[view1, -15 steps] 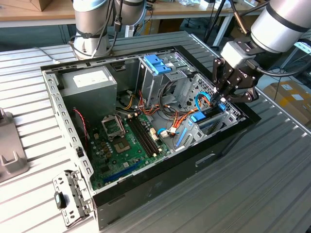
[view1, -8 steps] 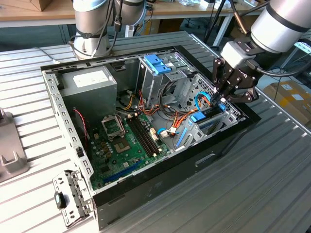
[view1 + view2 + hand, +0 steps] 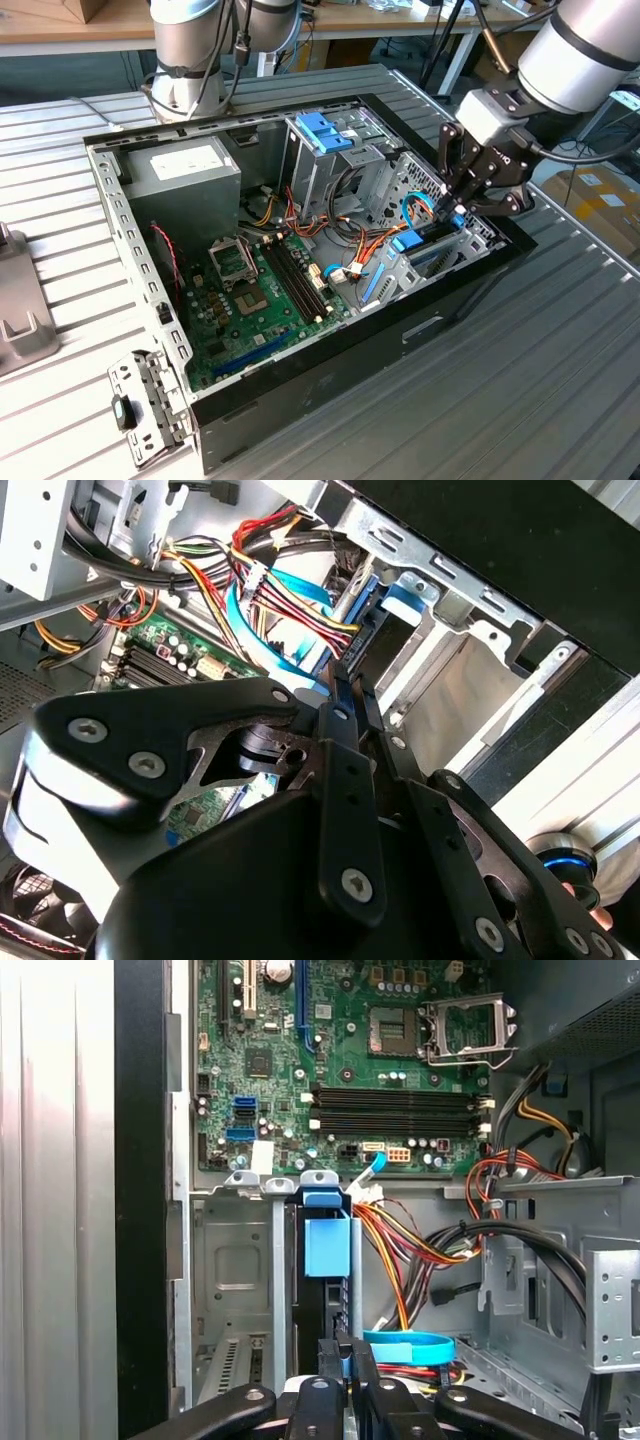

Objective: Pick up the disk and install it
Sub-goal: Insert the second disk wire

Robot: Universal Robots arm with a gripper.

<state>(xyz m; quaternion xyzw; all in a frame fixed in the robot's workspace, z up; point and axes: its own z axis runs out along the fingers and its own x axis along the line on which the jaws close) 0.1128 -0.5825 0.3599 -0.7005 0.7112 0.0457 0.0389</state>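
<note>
The disk (image 3: 327, 1248) stands on edge in a metal bay slot at the case's corner on the exterior view's right, its light blue carrier (image 3: 410, 241) facing up. My gripper (image 3: 458, 208) reaches down into that bay from the right. In both wrist views the two black fingers (image 3: 330, 1360) sit close together, pinching the thin edge of the disk between them. The gripper (image 3: 348, 690) hovers just above the bay's metal rails (image 3: 440, 610). The lower part of the disk is hidden inside the slot.
The open computer case (image 3: 120, 200) holds a green motherboard (image 3: 250, 300), a grey power supply (image 3: 185, 170) and a drive cage with a blue latch (image 3: 322, 130). Bundled coloured cables (image 3: 420, 1250) and a blue flat cable (image 3: 410, 1343) run close beside the bay. A loose metal bracket (image 3: 150, 405) lies outside the case.
</note>
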